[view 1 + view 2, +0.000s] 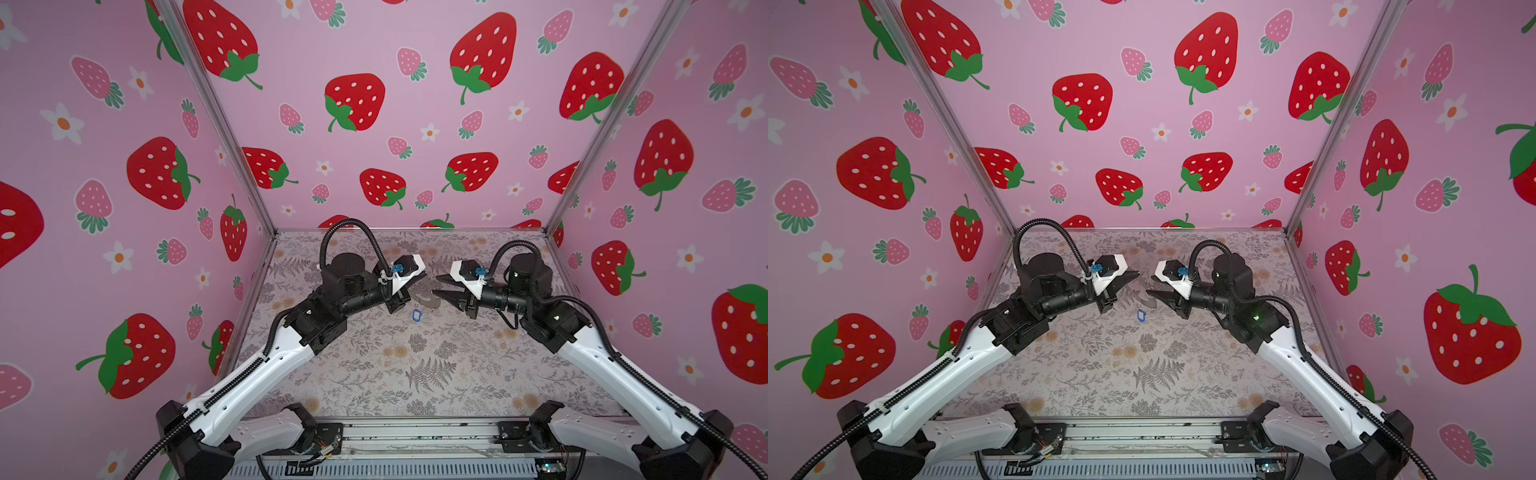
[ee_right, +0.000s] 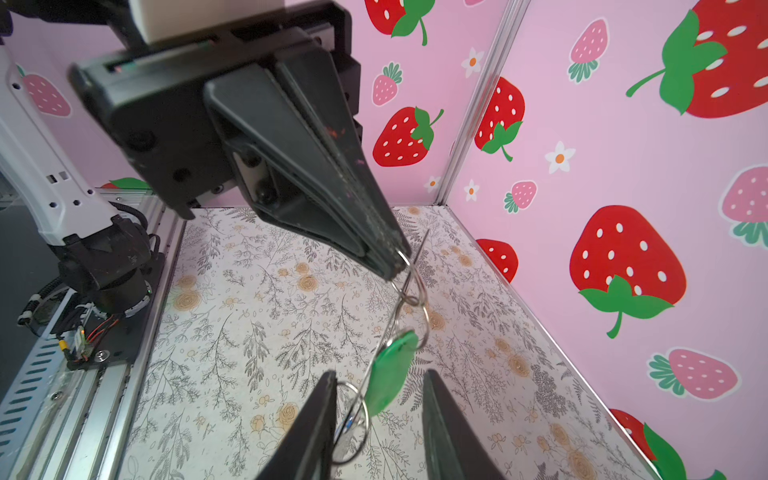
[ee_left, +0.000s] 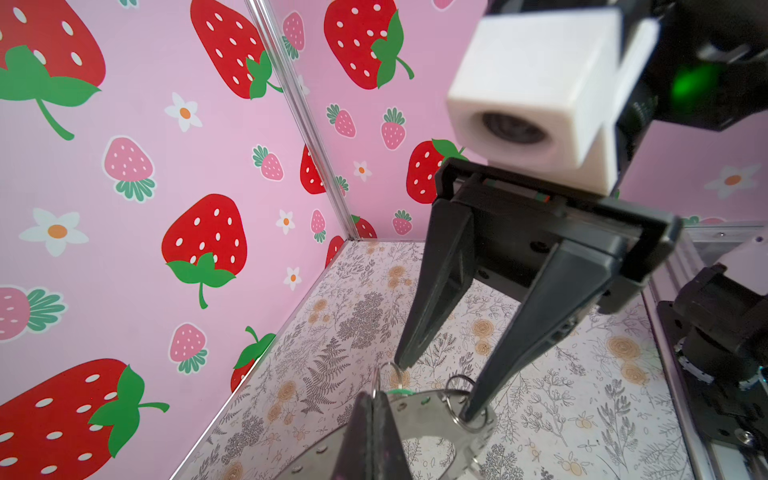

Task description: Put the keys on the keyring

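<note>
Apparently both keys now hang from the keyring (image 3: 428, 419), which is held in the air above the table (image 1: 374, 374), near the middle of both top views between the two arms. The left gripper (image 2: 392, 268) has its jaws clenched on a small wire loop on the flat grey ring. That lifts the ring clear of the floral surface, so anything threaded on it can dangle freely.

The blue key (image 1: 417, 315) hangs just below the ring in a top view, on its own small wire loop. In the lower middle of the right wrist view the green key (image 2: 392, 372) also dangles from a wire loop. It sits between the jaws of the right gripper (image 3: 434, 388) with a gap on either side.

Those jaws stand apart and grasp nothing. They read as released, probably so the green key's weight passes to the ring.

Whether each loop is fully threaded through the ring cannot be told, because the ring shows nearly edge-on there. If both are, what is left is for the right arm to back straight away without snagging a loop.
</note>
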Robot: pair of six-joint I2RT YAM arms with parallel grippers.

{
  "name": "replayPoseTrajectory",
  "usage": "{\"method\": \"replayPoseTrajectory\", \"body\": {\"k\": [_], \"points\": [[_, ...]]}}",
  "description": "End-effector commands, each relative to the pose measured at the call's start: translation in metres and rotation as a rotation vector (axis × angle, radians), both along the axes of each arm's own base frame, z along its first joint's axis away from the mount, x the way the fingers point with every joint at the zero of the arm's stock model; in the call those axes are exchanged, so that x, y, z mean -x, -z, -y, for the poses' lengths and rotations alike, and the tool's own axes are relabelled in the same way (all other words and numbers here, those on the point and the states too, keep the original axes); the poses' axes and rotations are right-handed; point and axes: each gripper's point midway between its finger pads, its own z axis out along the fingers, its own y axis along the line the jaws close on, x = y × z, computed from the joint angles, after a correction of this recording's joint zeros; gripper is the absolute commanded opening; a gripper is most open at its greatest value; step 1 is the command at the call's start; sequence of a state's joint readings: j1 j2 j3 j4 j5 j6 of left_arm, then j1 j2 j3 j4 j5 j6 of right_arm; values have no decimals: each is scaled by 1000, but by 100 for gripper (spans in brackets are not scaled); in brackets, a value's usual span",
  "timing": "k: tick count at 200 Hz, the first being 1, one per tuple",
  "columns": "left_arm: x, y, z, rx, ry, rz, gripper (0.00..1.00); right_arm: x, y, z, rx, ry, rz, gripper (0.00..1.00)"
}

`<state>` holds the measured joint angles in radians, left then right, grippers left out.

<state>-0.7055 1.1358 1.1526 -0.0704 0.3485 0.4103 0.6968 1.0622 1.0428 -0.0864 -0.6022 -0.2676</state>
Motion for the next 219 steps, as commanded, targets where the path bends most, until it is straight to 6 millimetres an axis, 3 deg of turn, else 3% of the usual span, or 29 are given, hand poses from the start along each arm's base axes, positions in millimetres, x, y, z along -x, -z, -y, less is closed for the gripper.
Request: {"method": "replayPoseTrajectory", "body": {"k": [1,23,53,113,195,219], "points": [[3,-15,-1,42,15,39,0,5,-24,9,-51,13,87,37],[3,-13,0,43,22,32,0,4,-29,14,-62,41,114,38],[5,-14,2,51,36,33,0,-7,-12,13,-22,85,78,38],[6,-16,2,71,39,25,0,-4,5,0,-10,7,3,38],[3,-14,7,83,42,18,0,0,-2,-11,-66,-59,-45,39],[4,-15,8,86,49,18,0,-5,-2,-11,-66,-39,-52,34]]}}
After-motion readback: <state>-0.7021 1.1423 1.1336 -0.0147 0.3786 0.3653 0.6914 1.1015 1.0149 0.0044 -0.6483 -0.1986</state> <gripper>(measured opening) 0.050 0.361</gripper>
